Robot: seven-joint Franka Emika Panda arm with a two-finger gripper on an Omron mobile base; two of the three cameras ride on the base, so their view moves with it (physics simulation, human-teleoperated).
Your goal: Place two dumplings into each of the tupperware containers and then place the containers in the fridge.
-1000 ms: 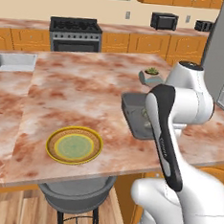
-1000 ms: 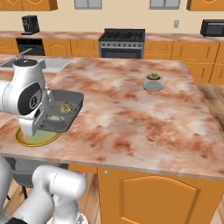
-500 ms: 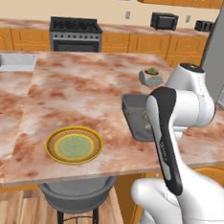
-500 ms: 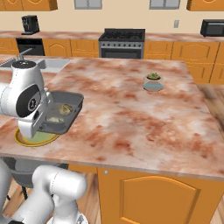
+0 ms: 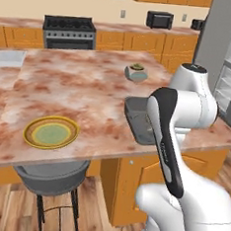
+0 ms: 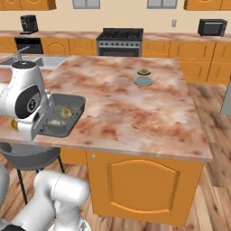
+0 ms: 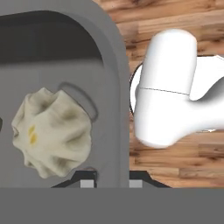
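The arm hides part of the dark grey container (image 5: pixel 135 120).

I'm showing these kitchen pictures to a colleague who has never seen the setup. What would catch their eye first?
Probably the dark grey tupperware container at the near edge of the marble island, with two dumplings inside. The hand view shows one pleated dumpling close up, with the end effector shut on the container's rim and wood floor beyond it. On the island are also a yellow-rimmed plate and a small potted plant.
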